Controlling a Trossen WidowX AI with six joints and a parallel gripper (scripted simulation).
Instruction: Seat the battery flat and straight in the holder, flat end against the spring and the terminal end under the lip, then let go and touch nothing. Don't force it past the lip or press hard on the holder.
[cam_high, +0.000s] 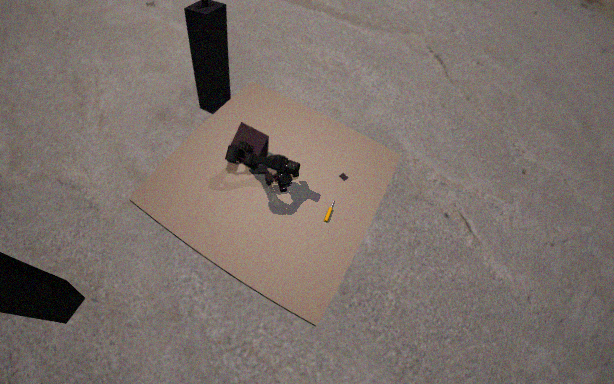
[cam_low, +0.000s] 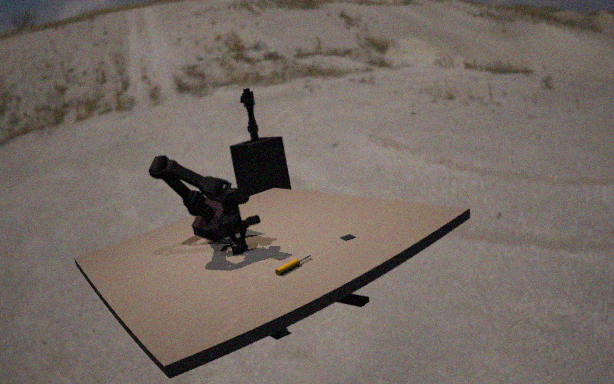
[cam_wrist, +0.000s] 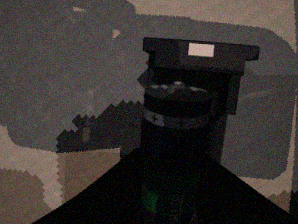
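Dark gripper, one battery gripped.

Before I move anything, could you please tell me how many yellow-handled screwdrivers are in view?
1. The yellow-handled screwdriver lies on the table top, nearer the table's edge than the arm is. Another could be hidden behind the arm.

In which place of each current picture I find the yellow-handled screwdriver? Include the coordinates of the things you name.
Top: right of the arm, near the board's right edge, screwdriver (cam_high: 328, 214) (cam_low: 287, 267).
Exterior: front of the arm, lower centre.
Wrist: not in it.
Shared by top and exterior: small dark square (cam_high: 343, 176) (cam_low: 348, 237).
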